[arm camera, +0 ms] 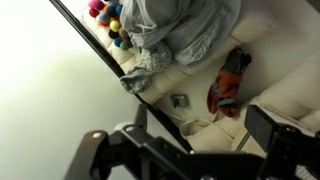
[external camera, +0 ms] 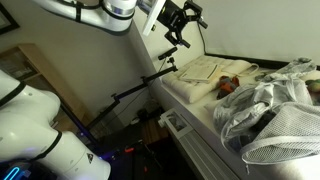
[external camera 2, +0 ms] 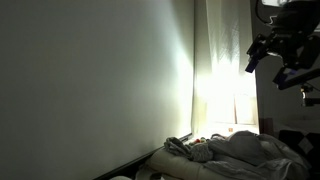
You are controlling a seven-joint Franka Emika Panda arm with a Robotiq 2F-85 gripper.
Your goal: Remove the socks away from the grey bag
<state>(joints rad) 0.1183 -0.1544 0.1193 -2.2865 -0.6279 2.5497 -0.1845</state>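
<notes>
1. Approach step: hovering high with gripper (external camera: 178, 25) wide open, holding nothing.
2. Find socks (external camera: 228, 86) just left of grey bag (external camera: 270, 110), near its edge.
3. Next: drop onto socks, pinch, drag left.

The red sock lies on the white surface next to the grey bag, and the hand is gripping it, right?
Not quite. The red sock does lie on the white surface next to the grey bag, but the hand is not gripping it. In an exterior view it hangs in the air above, open and empty.
</notes>
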